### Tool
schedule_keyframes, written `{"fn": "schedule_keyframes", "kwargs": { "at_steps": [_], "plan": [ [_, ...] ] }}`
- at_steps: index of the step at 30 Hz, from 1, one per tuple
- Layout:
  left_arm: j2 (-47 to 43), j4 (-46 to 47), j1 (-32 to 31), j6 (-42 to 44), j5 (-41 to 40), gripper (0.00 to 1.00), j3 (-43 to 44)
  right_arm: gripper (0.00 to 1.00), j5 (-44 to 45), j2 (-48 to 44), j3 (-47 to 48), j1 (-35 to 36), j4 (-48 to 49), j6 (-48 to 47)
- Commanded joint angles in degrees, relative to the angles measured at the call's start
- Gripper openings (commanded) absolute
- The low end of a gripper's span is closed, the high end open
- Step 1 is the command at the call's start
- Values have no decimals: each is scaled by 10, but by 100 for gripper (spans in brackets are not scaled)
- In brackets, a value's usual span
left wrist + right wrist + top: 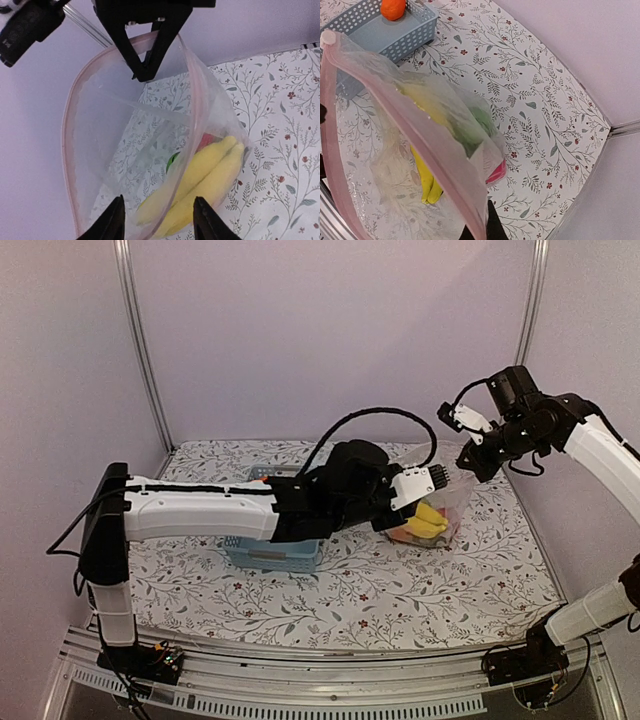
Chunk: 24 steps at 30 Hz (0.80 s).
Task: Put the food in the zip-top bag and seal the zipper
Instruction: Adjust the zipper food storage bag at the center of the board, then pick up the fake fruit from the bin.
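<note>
The clear zip-top bag (452,495) hangs with its mouth open. My right gripper (482,462) is shut on its pink-tinted zipper rim (420,145) and holds it up off the cloth; one black finger (496,225) shows under the rim. Inside lie yellow bananas (210,175), a red piece (206,140) and a green piece (172,161); the bananas also show in the top view (430,520). My left gripper (160,222) is open and empty, at the bag's mouth just above the bananas. An orange (393,8) sits in the blue basket (400,40).
The blue basket (270,552) stands left of the bag, mostly hidden under my left arm. The floral cloth (400,590) covers the table. Pale walls and metal posts stand close behind and to the right.
</note>
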Motion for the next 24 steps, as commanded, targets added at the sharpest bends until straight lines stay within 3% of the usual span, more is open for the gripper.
{"fn": "schedule_keyframes", "kwargs": {
  "at_steps": [1,4,14,18,24],
  "plan": [
    [-105,52,-9,-77,-10,55,-51,0,66,1,33,-7,32,1],
    [-176,80,-8,-119,-5,62,-128,0,54,3,23,-11,41,2],
    [-341,90,38,-251,-95,69,-357,0,8,2,-12,-27,93,3],
    [-377,55,75,-344,-96,73,-407,0,-4,21,3,-34,106,0],
    [-386,-7,145,-449,-91,76,-422,0,-26,108,121,-77,114,4]
  ]
}}
